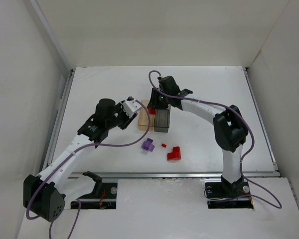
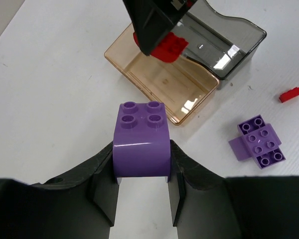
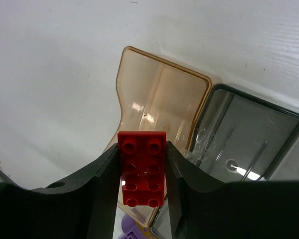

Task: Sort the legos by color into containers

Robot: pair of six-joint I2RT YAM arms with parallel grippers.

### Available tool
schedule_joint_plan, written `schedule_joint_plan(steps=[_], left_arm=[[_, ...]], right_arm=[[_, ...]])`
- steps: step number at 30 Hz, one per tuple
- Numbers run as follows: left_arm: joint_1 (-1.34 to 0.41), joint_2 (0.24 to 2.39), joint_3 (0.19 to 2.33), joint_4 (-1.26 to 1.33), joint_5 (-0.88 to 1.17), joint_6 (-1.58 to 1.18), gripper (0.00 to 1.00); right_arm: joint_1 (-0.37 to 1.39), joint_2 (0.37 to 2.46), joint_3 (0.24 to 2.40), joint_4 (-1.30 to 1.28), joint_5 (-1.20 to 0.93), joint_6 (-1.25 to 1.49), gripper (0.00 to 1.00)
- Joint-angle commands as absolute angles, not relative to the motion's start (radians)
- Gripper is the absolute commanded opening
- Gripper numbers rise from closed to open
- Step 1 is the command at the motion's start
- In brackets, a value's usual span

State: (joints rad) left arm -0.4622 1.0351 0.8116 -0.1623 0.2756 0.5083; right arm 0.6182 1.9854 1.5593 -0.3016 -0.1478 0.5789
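Note:
My left gripper is shut on a light purple curved brick and holds it above the table, just short of the orange-tan bin. My right gripper is shut on a flat red brick and holds it over the orange-tan bin, near its border with the dark grey bin. Both bins look empty. In the top view, a purple brick, a tiny red brick and an L-shaped red brick lie on the table in front of the bins.
The two bins stand side by side, touching, orange on the left and grey on the right. The two grippers are close together above them. White walls enclose the table on three sides.

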Motion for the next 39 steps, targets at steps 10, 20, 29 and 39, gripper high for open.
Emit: schedule_joint_plan(steps=[10, 20, 29, 39], left_arm=[[-0.456, 1.149, 0.881, -0.017, 0.343, 0.471, 0.00], [-0.577, 1.443, 1.032, 0.124, 0.466, 0.453, 0.21], [-0.598, 1.612, 1.069, 0.201, 0.497, 0.469, 0.62], [-0.617, 1.592, 1.187, 0.111, 0.506, 0.457, 1.00]], right_arm=[[0.620, 1.965, 1.673, -0.291, -0.271, 0.520, 0.92], [0.423, 1.652, 1.445, -0.305, -0.109, 0.519, 0.92], [0.402, 1.517, 1.293, -0.388, -0.035, 0.463, 0.95], [0.411, 1.436, 1.220, -0.471, -0.025, 0.400, 1.00]])
